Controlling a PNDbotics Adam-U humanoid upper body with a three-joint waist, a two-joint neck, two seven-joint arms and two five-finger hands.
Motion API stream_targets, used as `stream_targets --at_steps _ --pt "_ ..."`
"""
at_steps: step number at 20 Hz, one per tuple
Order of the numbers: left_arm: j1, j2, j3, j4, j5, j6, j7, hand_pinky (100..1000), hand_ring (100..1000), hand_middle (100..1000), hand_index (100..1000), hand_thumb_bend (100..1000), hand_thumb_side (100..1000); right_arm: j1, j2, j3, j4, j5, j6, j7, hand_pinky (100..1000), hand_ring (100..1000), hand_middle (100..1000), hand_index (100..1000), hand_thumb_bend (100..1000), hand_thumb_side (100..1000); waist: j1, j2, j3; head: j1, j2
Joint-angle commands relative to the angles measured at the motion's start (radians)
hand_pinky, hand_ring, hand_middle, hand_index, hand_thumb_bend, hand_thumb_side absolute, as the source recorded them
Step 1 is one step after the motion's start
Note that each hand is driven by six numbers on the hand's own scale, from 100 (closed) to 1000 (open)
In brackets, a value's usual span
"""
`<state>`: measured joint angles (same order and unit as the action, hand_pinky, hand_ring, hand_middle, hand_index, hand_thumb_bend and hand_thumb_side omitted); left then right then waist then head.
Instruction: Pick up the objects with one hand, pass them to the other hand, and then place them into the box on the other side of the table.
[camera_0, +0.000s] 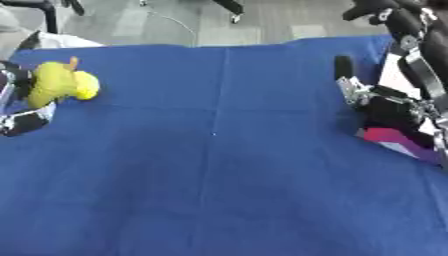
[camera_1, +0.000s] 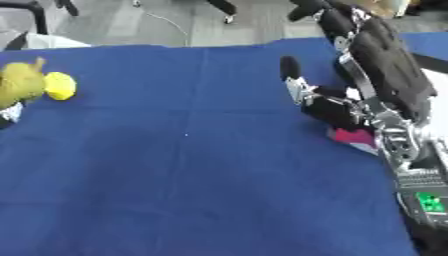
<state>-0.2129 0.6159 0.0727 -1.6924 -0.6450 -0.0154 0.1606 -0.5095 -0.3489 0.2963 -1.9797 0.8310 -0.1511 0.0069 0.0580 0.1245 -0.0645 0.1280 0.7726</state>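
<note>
A yellow-green fruit is held up above the table at the far left, and my left hand is curled round its lower part, with only black and silver pieces of the hand showing at the picture's edge. On the right, my right hand hangs high over a pink object that lies on the blue cloth. The hand hides most of it. No box is clearly visible in either view.
A blue cloth covers the whole table. Something white lies behind my right arm at the right edge. Grey floor with chair legs runs along the far side.
</note>
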Motion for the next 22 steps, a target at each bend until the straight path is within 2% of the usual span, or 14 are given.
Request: stream_targets --at_steps 1,3,6,7,11,12,13,19,22 --pt "-0.063 -0.048 -0.030 -0.079 0.093 -0.025 -0.013 477 321 299 401 100 110 -0.014 -0.020 -0.001 -0.020 -0.011 0.004 0.011 708 846 727 959 100 126 -0.016 -0.023 0.003 -0.004 -0.003" --pt "-0.113 -0.109 -0.059 -0.089 0.143 -0.044 -0.028 477 320 298 398 100 111 -0.018 -0.023 0.003 -0.020 -0.020 0.013 0.024 709 857 742 966 100 182 -0.023 -0.022 0.003 -0.011 -0.003" --pt "-0.173 -0.191 -0.103 -0.080 0.202 -0.076 -0.057 481 320 299 397 100 113 -0.025 -0.027 0.013 -0.020 -0.030 0.033 0.070 729 898 789 993 100 310 -0.031 -0.020 0.003 -0.024 -0.003" --pt "-0.192 -0.220 -0.117 -0.074 0.221 -0.087 -0.066 480 320 299 397 100 114 -0.028 -0.027 0.015 -0.020 -0.034 0.041 0.093 738 925 818 1000 100 377 -0.033 -0.019 0.003 -0.031 -0.003" --pt "-0.248 -0.314 -0.174 -0.047 0.296 -0.139 -0.116 485 324 302 400 100 116 -0.045 -0.024 0.018 -0.020 -0.058 0.086 0.152 736 971 879 1000 100 450 -0.040 -0.014 0.004 -0.053 -0.003" --pt "-0.258 -0.331 -0.186 -0.041 0.315 -0.151 -0.129 486 324 303 400 151 100 -0.049 -0.022 0.018 -0.020 -0.064 0.101 0.152 733 977 887 1000 100 466 -0.041 -0.013 0.005 -0.059 -0.003" --pt "-0.267 -0.346 -0.197 -0.036 0.334 -0.162 -0.143 487 325 303 400 100 118 -0.054 -0.022 0.020 -0.020 -0.070 0.117 0.150 735 982 891 1000 100 482 -0.041 -0.013 0.005 -0.065 -0.003" --pt "-0.299 -0.403 -0.240 -0.014 0.410 -0.204 -0.196 490 326 304 402 100 120 -0.073 -0.017 0.041 -0.020 -0.090 0.174 0.179 737 1000 903 1000 100 561 -0.044 -0.012 0.009 -0.095 -0.003" --pt "-0.304 -0.424 -0.259 -0.008 0.433 -0.218 -0.214 491 326 304 402 100 121 -0.077 -0.013 0.047 -0.020 -0.111 0.196 0.183 723 1000 895 1000 100 571 -0.046 -0.010 0.010 -0.108 -0.003"
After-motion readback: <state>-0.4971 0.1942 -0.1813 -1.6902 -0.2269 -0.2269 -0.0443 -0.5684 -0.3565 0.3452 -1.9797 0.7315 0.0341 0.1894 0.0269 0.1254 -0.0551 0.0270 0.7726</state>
